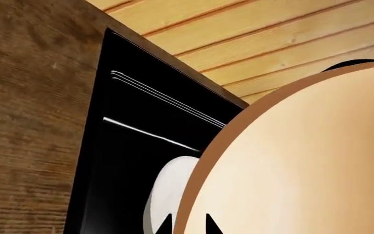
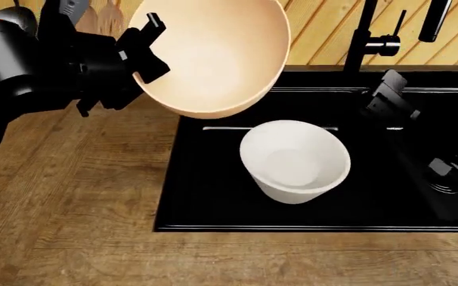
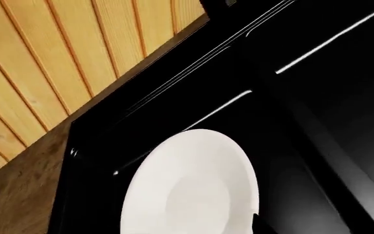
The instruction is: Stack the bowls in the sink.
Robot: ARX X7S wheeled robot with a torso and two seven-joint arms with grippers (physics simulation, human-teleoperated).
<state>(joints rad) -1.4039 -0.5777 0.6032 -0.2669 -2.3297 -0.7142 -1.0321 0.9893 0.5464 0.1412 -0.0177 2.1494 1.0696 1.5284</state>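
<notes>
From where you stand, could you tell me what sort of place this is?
Most likely a kitchen: a glossy black sink with a black faucet is set into a wooden countertop, backed by wood-panelled wall, with two bowls at hand.

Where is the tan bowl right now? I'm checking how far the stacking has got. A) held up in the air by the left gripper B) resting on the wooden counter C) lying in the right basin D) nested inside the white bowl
A: the left gripper clamps the rim of the tan bowl, tilted above the sink, clear of the white bowl.
</notes>
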